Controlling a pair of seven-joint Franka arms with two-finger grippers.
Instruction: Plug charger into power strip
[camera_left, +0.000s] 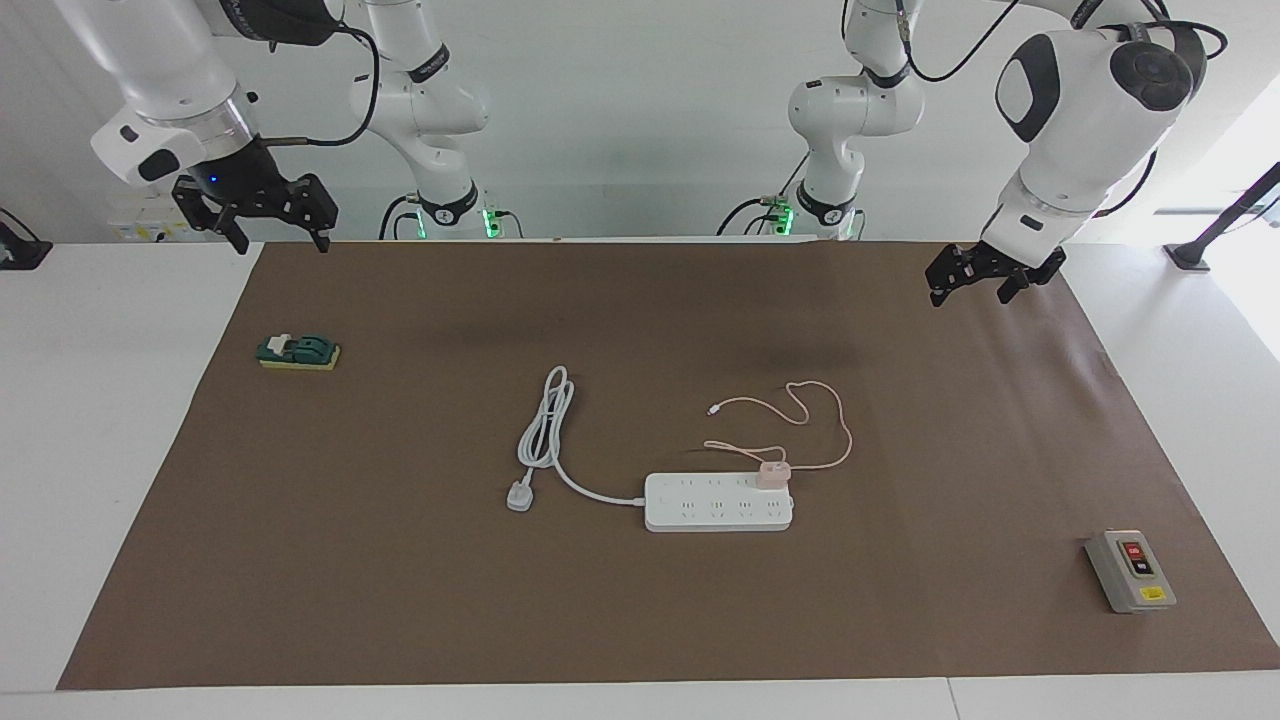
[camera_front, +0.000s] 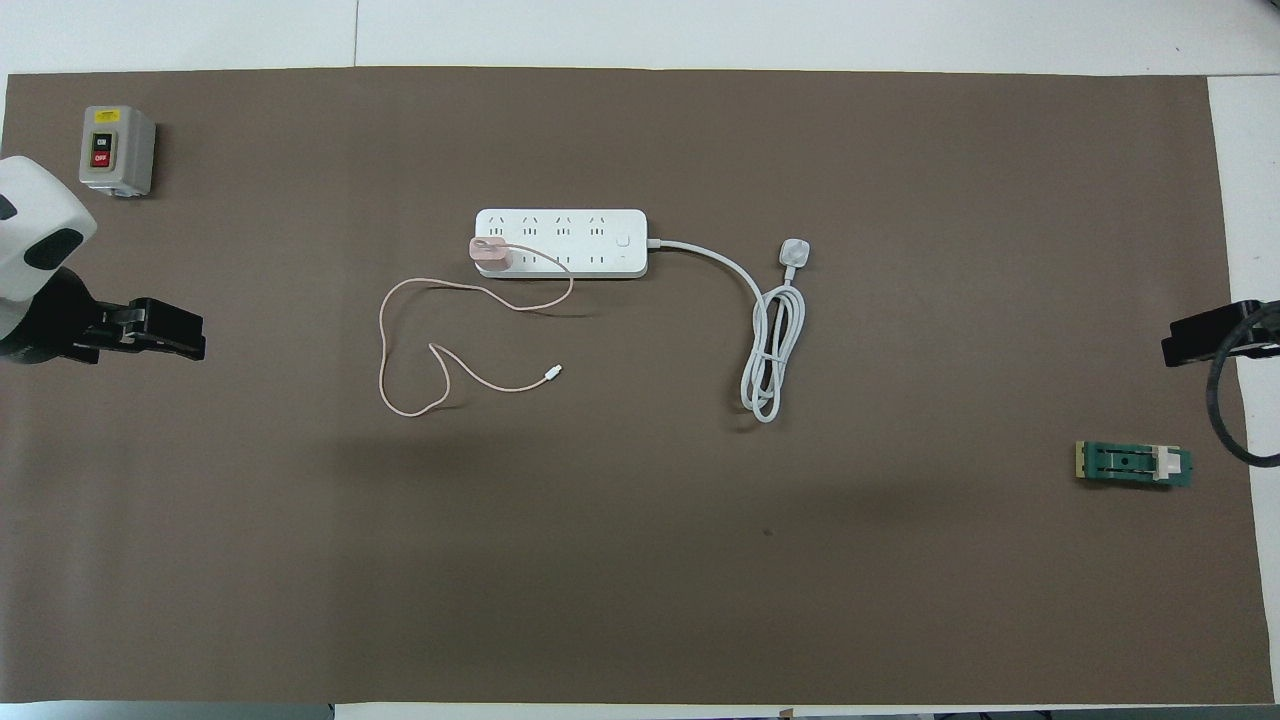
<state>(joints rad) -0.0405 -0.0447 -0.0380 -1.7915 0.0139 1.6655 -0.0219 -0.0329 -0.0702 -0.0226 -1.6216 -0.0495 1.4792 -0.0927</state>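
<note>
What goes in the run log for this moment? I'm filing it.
charger: seated on power strip | left gripper: open, empty | right gripper: open, empty

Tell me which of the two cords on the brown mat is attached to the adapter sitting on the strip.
The thin pink cable, running from the small pale-pink cube charger on the white power strip. The thick white cord instead leaves the strip's end.

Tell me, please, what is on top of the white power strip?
The pink charger sits on the power strip, at its end toward the left arm, in the socket row nearer the robots. Its cable trails onto the mat. Its pins and the socket beneath are covered.
</note>
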